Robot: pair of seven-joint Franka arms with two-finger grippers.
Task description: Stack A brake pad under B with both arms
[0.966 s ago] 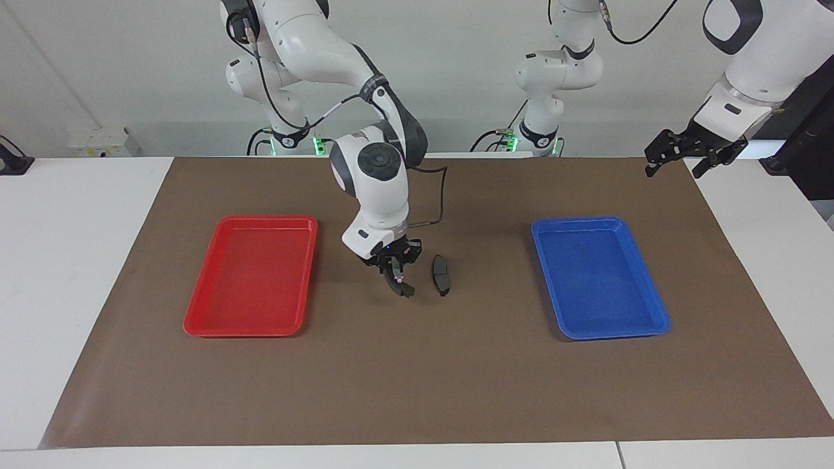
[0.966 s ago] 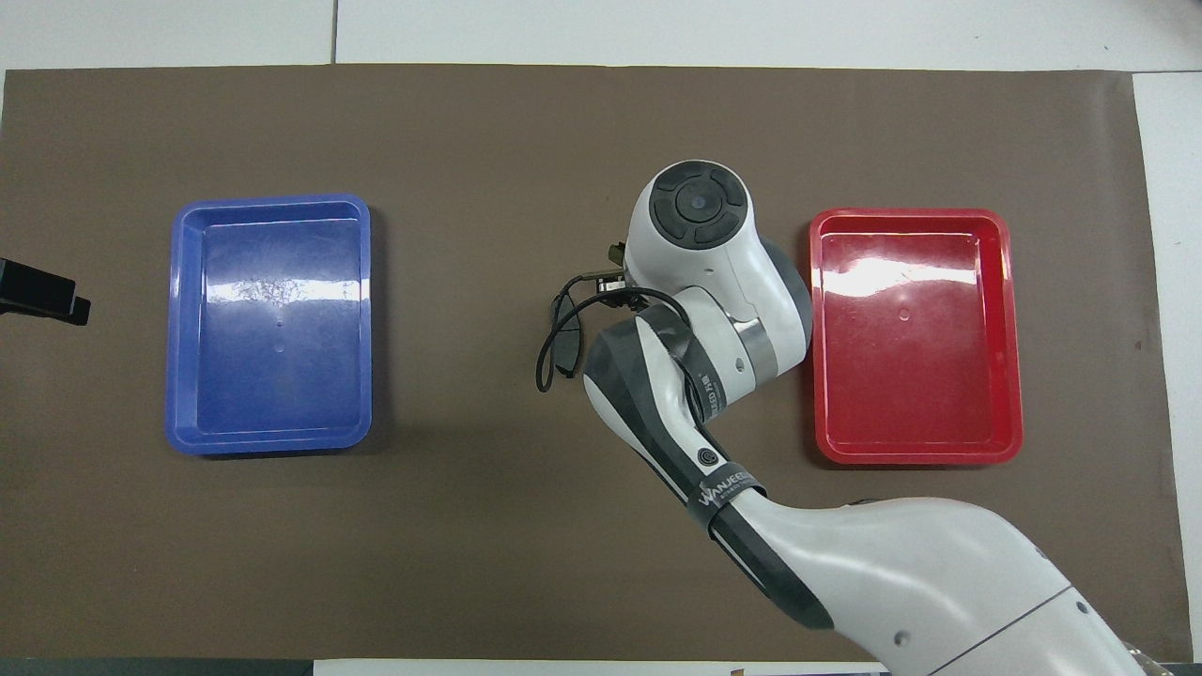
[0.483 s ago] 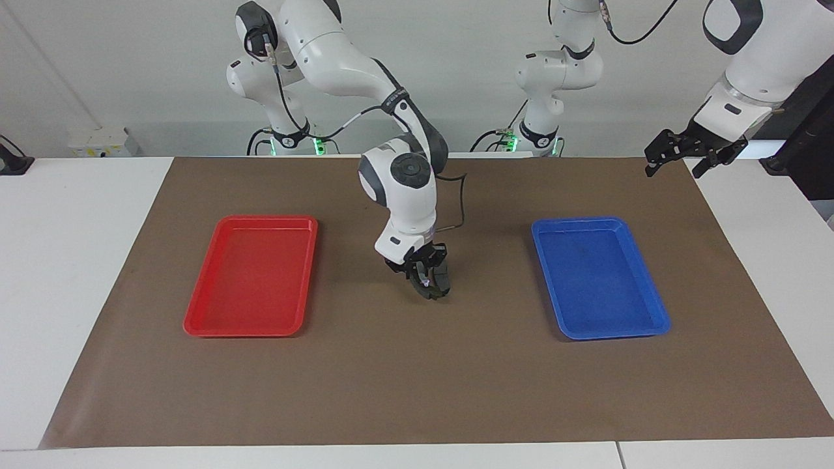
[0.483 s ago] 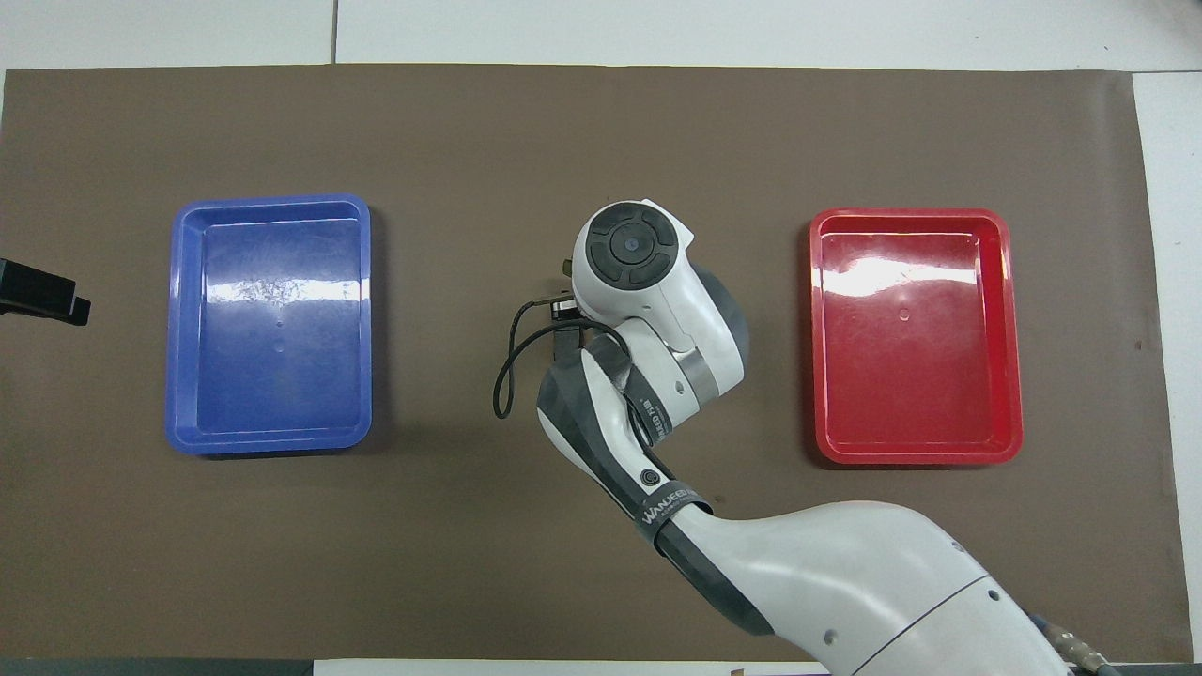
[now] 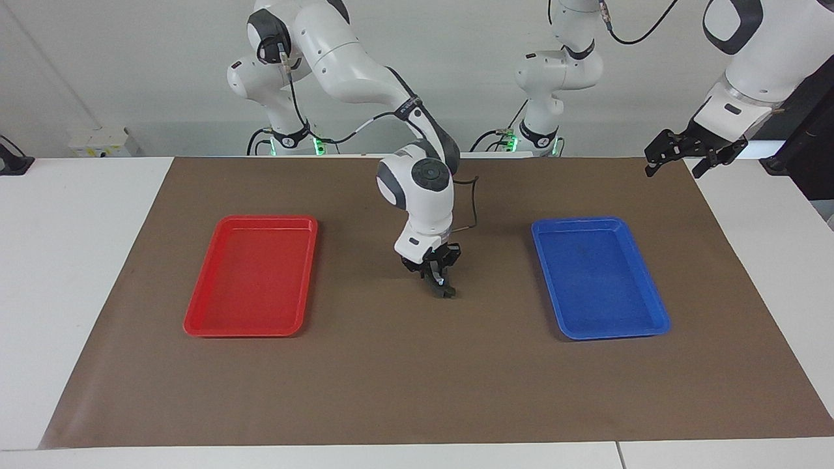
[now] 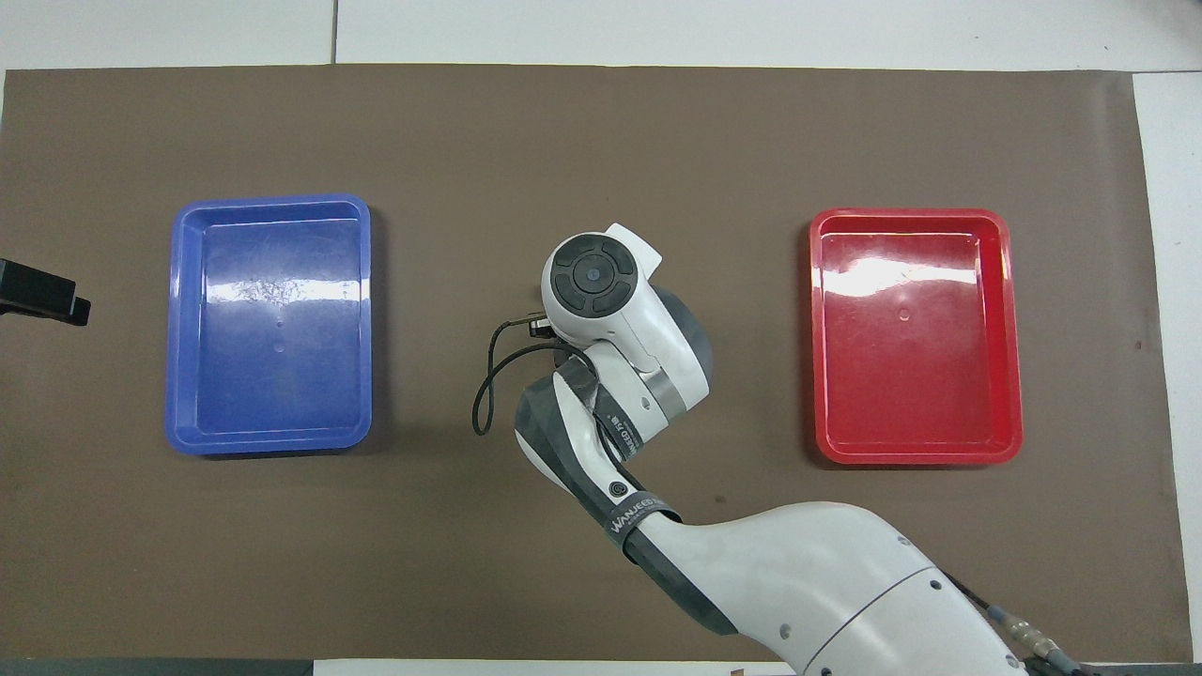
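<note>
Clamped in the closed fingertips of the right gripper (image 5: 441,289): a dark brake piece (image 5: 445,293), pointing down, at or just above the brown mat (image 5: 417,391). Sits at the middle of the mat, between the red tray (image 5: 267,219) and the blue tray (image 5: 580,221), well apart from both. Cannot tell whether it is A brake pad or B: shows only as a small dark shape under the fingers, with no second piece distinguishable beside or beneath it. Cannot tell either whether it touches the mat. In the overhead view, hidden entirely under the wrist of the right arm (image 6: 610,310).

Reaches in from the right arm's base, bent over the mat's centre, wrist steeply down, a black cable looping off its side.

Left gripper (image 5: 694,153) held up in the air over the middle of the mat's edge at the left arm's end, fingers spread apart and holding nothing; left arm waiting.

Both trays flat on the mat, one toward each arm's end, each with nothing in it. Mat spread over a white table (image 5: 78,260).
</note>
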